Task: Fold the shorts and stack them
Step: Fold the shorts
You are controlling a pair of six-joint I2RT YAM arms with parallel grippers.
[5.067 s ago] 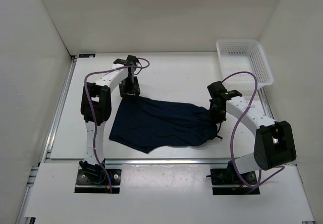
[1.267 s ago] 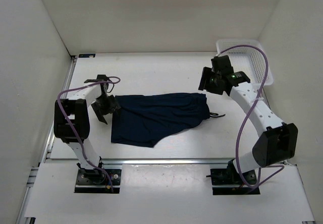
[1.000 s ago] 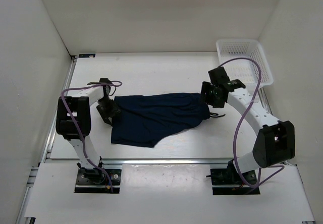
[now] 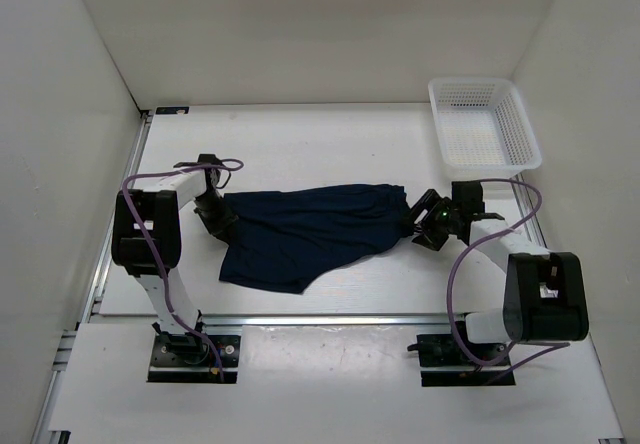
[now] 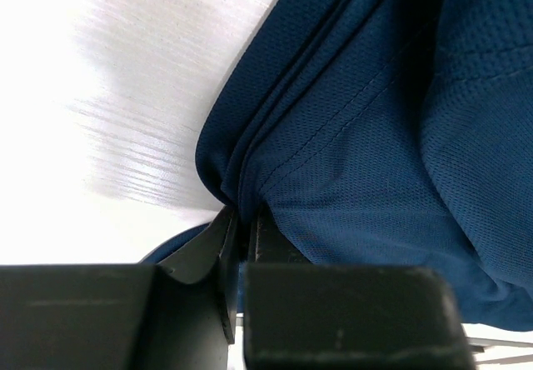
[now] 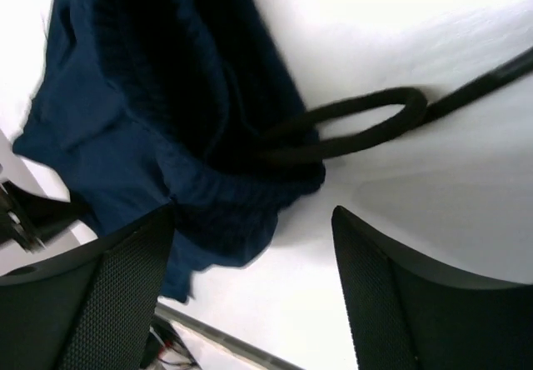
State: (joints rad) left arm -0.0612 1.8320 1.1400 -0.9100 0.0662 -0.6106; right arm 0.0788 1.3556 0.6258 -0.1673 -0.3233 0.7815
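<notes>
The dark navy shorts [image 4: 310, 229] lie spread across the middle of the table, waistband to the right. My left gripper [image 4: 222, 214] sits low at their left edge. In the left wrist view it [image 5: 241, 228] is shut on a fold of the shorts' [image 5: 375, 137] hem. My right gripper [image 4: 420, 226] is down at the waistband's right end. In the right wrist view it [image 6: 250, 278] is open, with the bunched waistband [image 6: 191, 178] just ahead of and partly between its fingers [image 6: 108, 295]. The black drawstring [image 6: 358, 128] loops out onto the table.
A white mesh basket [image 4: 485, 124] stands at the back right corner. White walls close in the table on the left, back and right. A metal rail [image 4: 320, 319] runs along the near edge.
The left gripper has closed on the shorts' left edge. The right arm has swung toward the near side and dropped to the waistband's right end.
</notes>
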